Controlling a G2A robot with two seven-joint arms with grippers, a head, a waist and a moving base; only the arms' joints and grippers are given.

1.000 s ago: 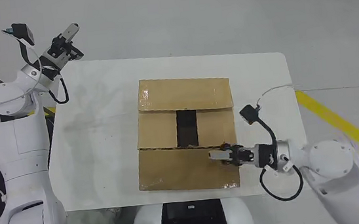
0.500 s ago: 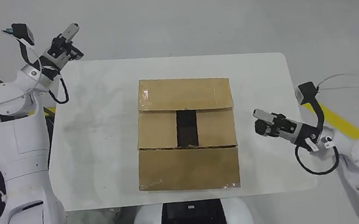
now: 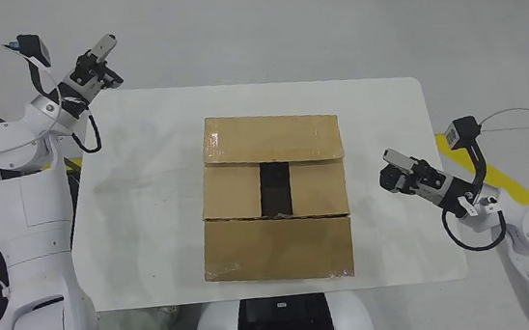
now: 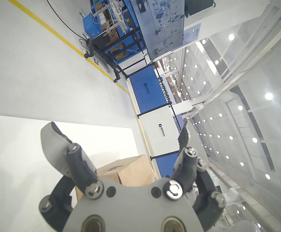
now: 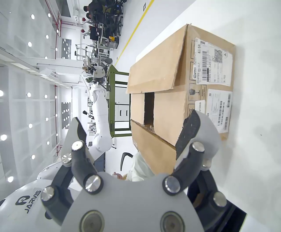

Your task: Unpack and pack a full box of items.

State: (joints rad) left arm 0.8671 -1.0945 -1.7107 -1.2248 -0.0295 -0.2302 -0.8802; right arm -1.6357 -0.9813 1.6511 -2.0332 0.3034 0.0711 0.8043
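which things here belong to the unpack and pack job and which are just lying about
Job: brown cardboard box with part-shut flaps, open left gripper, open right gripper.
Just around: white table under it, yellow floor line, blue partition panels behind.

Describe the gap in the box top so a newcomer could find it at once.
The white table bears one cardboard box. At the middle of its top, between two inner flaps, lies a narrow dark gap, the only dark patch amid brown cardboard.

Overhead camera above table [image 3: 151, 196]; wrist cameras low, sidelong, box [image 3: 267, 140] apparently common to all
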